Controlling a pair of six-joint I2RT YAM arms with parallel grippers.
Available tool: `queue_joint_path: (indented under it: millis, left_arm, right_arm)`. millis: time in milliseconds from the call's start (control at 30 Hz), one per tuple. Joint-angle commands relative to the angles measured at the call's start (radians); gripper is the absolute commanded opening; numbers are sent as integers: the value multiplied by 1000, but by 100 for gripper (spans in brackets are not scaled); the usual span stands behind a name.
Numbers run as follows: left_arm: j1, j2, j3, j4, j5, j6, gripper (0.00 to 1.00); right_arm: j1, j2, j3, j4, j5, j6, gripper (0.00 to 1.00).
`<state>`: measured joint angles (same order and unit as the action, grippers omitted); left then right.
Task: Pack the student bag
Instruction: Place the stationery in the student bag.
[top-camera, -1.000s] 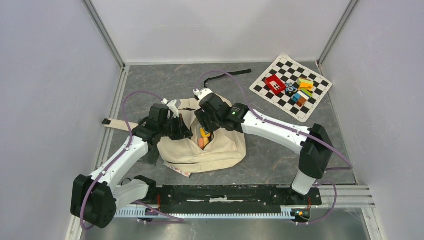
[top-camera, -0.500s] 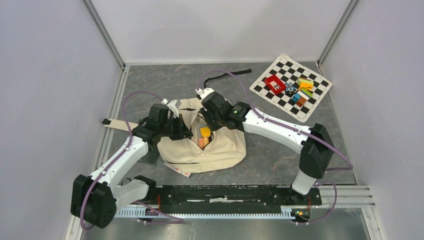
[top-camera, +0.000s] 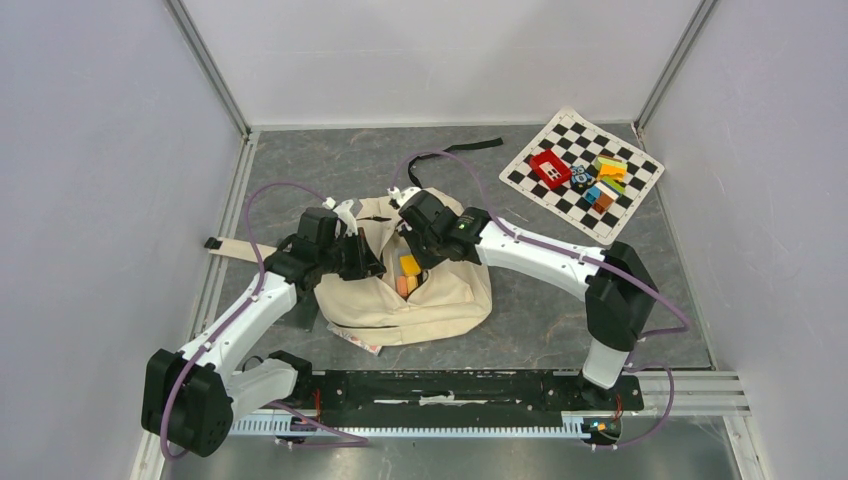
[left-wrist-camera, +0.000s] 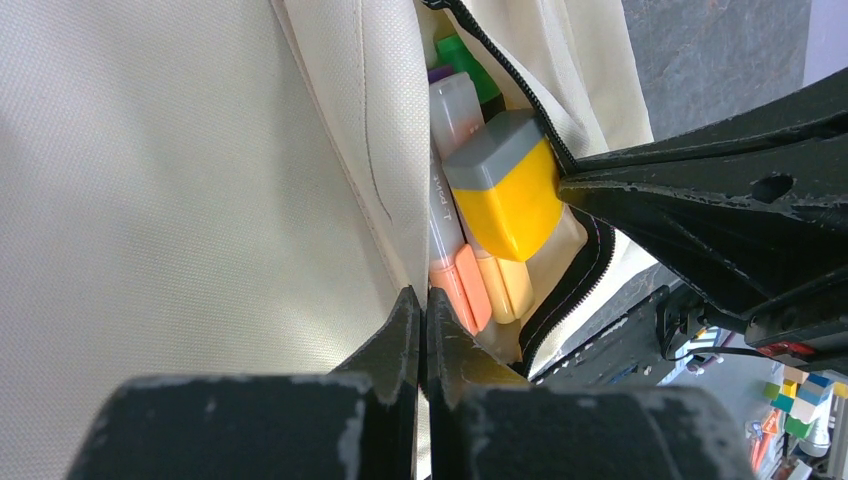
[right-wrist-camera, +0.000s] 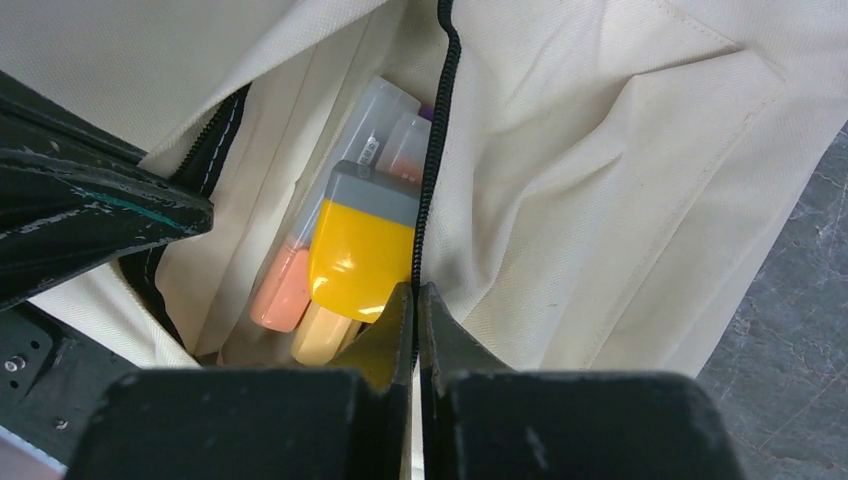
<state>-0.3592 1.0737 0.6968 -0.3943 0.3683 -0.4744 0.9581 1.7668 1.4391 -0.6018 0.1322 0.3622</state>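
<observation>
The student bag (top-camera: 445, 290), a cream canvas backpack, lies in the middle of the table with a pocket unzipped. My left gripper (top-camera: 372, 262) is shut on the pocket's left fabric edge (left-wrist-camera: 400, 230); its tips (left-wrist-camera: 422, 305) pinch the cloth. My right gripper (top-camera: 411, 248) is shut on the opposite edge, and the black zipper (right-wrist-camera: 432, 150) runs straight between its tips (right-wrist-camera: 415, 298). Inside the pocket lie a yellow grey-capped item (right-wrist-camera: 360, 250) (left-wrist-camera: 510, 195), an orange marker (right-wrist-camera: 280, 295), a pale yellow one (right-wrist-camera: 320, 335) and clear-capped markers (left-wrist-camera: 455, 105).
A checkered mat (top-camera: 640, 190) at the back right carries a red block (top-camera: 550, 168) and several small coloured blocks (top-camera: 603, 180). A black strap (top-camera: 470, 147) trails behind the bag, a beige strap (top-camera: 235, 250) runs left. Something flat (top-camera: 362, 343) pokes out under the bag's front.
My right gripper has gone from open to shut on the zipper edge and moved slightly down toward the pocket. The left gripper has kept its hold and place.
</observation>
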Motion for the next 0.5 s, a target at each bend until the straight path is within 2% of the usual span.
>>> queue_joint_path:
  millis: [0, 233, 467]
  left_arm:
    - [8, -25, 11, 34, 27, -14, 2]
    - [9, -27, 12, 36, 31, -16, 2]
    - [11, -22, 9, 40, 38, -19, 2]
  right_arm:
    - [1, -25, 39, -2, 1, -1, 0]
    - [7, -73, 81, 8, 13, 2, 0]
    - [42, -29, 76, 56, -50, 24, 0]
